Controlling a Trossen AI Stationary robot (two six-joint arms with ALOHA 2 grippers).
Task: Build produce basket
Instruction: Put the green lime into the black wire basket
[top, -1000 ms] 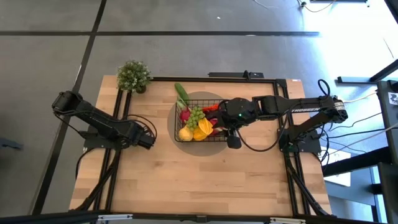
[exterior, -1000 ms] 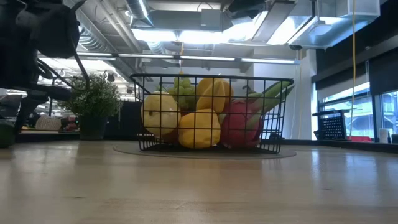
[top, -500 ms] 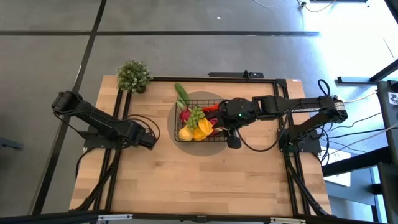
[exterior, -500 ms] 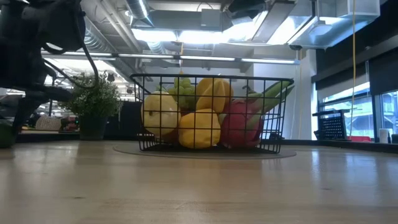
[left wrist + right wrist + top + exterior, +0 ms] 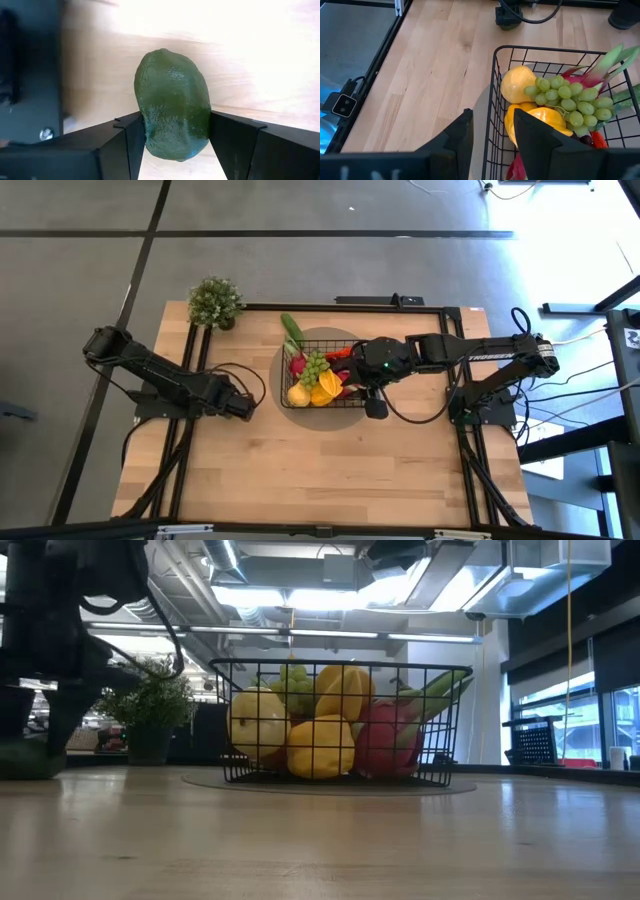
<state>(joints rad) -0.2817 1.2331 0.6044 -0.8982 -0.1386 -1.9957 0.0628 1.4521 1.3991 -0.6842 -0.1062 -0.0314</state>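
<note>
From above: black wire basket (image 5: 320, 406) in the middle of the wood table (image 5: 330, 470), toward the far side. Full of produce (image 5: 318, 375): yellow, green, pink and red pieces all piled inside. Little potted plant (image 5: 215, 302) at the far left corner. Left claw (image 5: 243, 406) low over the table, left of the basket and apart from it. Right claw (image 5: 368, 408) above the basket's near right corner. White letters (image 5: 505, 352) along the right arm (image 5: 470, 350), too small to read.

From table height: basket (image 5: 440, 740) standing flat on a thin round mat (image 5: 200, 781). Yellow, green and pink produce (image 5: 320, 745) showing through the wires. Plant (image 5: 150, 705) behind, on the left. Dark green lump (image 5: 30, 758) low at the left edge, under a dark arm. No writing to read here.

From the left wrist: green bumpy fruit (image 5: 174, 102) right between the two dark fingers (image 5: 125, 140). Left claw (image 5: 175, 135) closed on it, one finger pressing each side. Light wood behind it.

From the right wrist: right claw (image 5: 492, 135) parted a little, both fingers well above the basket's edge. Wire wall showing between them from far below, not squeezed. Inside the basket: a yellow lemon (image 5: 517, 84) in the corner, green grapes (image 5: 567, 100) on top, a yellow pepper (image 5: 540, 122) under them, and a pink dragon fruit (image 5: 600, 65) behind. No labels or words on any of it.
</note>
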